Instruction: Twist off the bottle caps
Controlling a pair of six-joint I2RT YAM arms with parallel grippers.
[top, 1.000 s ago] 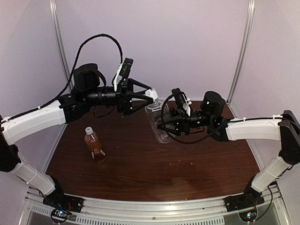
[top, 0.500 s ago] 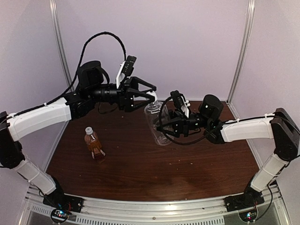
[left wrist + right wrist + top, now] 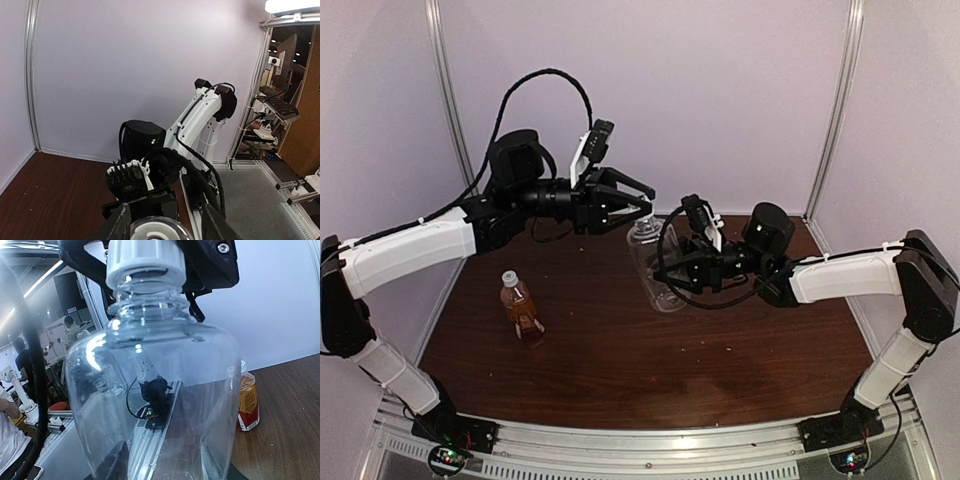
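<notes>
My right gripper (image 3: 672, 268) is shut on the clear bottle (image 3: 655, 262) and holds it above the table, tilted a little to the left. Its fingers (image 3: 112, 462) press the bottle's lower sides (image 3: 165, 390). The white bottle cap (image 3: 642, 224) sits on the neck. My left gripper (image 3: 642, 207) reaches in from the left and straddles that cap (image 3: 155, 231). One finger (image 3: 120, 220) lies against the cap and the other stands a small gap off. The amber bottle (image 3: 522, 312) with a red label stands at the left, its white cap (image 3: 508, 277) on.
The brown table (image 3: 650, 370) is walled by pale panels at the back and sides. A metal rail (image 3: 650, 440) runs along its near edge by the arm bases. The amber bottle (image 3: 248, 402) shows beyond the clear one in the right wrist view.
My left gripper's jaws have narrowed around the clear bottle's cap and the wrist has shifted slightly. The right arm has held the bottle almost still.
</notes>
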